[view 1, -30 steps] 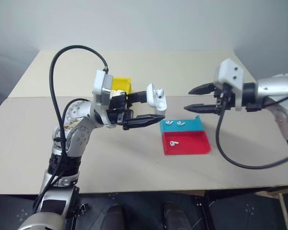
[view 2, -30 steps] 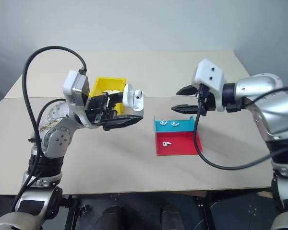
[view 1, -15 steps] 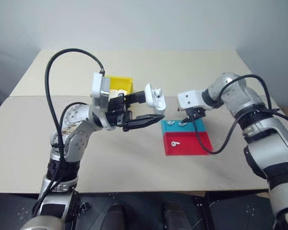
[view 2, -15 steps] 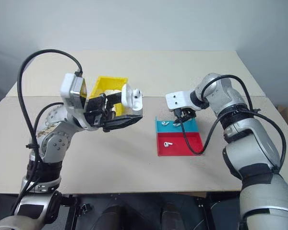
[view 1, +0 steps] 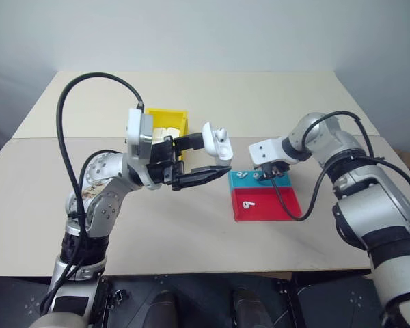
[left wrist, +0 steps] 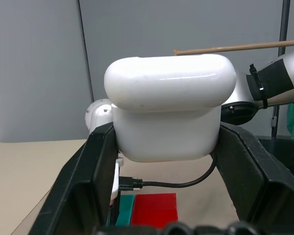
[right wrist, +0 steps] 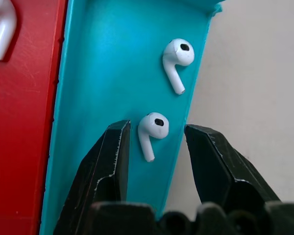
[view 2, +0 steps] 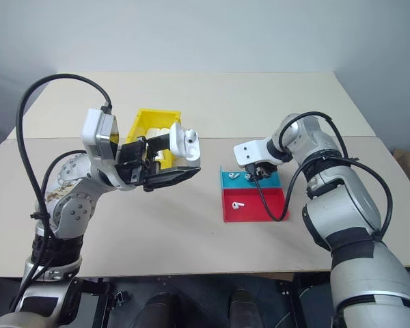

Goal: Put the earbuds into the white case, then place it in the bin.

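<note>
My left gripper [view 1: 217, 156] is shut on the white case [view 1: 216, 141] and holds it in the air above the table, left of the trays. The case [left wrist: 169, 112] sits wedged between the two black fingers, its lid part on top. My right gripper [view 1: 265, 173] points down into the teal tray [view 1: 279, 181]. Its fingers stand open on either side of one earbud [right wrist: 152, 128] without touching it. A second earbud [right wrist: 175, 56] lies just beyond in the same tray. A third earbud [view 1: 248, 203] lies on the red tray [view 1: 270, 205]. The yellow bin [view 1: 171, 117] stands behind my left gripper.
Some pale items lie inside the bin. The teal and red trays sit one behind the other at the table's centre right. My right arm's black cable [view 1: 294, 208] drapes over the red tray. Open tabletop lies in front of the trays and to the far left.
My right arm swung in from the right and dropped to the teal tray, tipping downward. Its fingers narrowed around one earbud. The left gripper kept the case in place.
</note>
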